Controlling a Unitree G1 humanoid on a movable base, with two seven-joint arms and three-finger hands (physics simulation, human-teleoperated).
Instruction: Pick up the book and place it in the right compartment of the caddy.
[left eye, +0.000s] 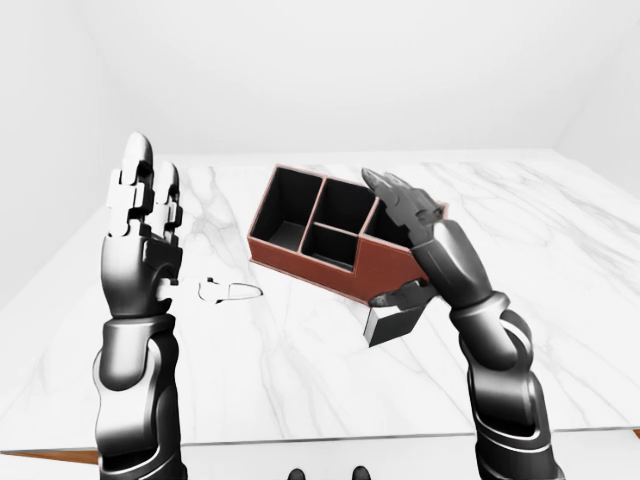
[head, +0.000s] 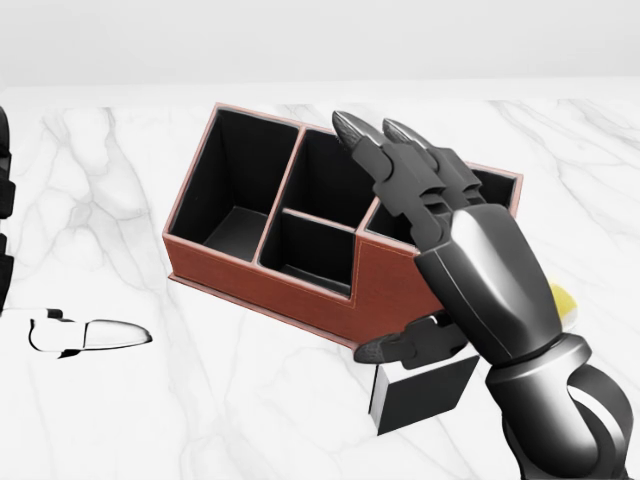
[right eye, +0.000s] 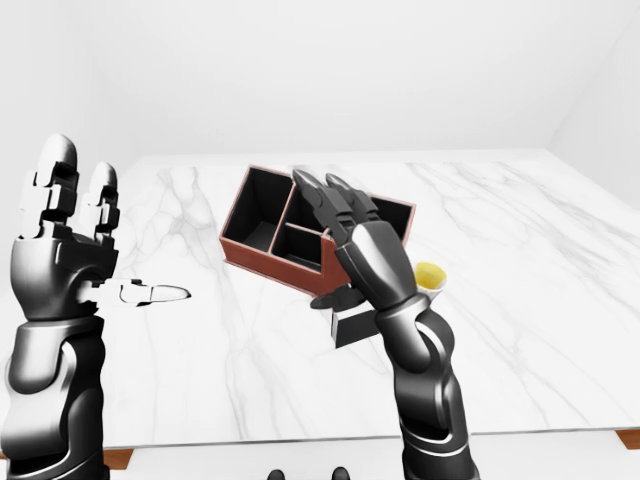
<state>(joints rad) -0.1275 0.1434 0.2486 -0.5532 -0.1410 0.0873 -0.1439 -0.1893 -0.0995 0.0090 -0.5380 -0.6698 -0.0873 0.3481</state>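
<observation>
The reach for the book (head: 422, 388) is judged to be in hand: it lies on the marble table (left eye: 560, 260) just below the caddy (head: 300, 225), under the right hand (head: 440, 250), whose fingers are spread and grasp nothing. Closing round it is called for next. The left hand (left eye: 140, 225) is held raised, fingers extended. A yellow object (right eye: 430, 277) sits right of the caddy; nothing blocks the right compartment.

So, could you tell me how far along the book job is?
Nothing is done: the book lies on the table below the caddy. The right hand hovers open above it, thumb near its top edge. Grasping, lifting and placing in the right compartment remain.
</observation>
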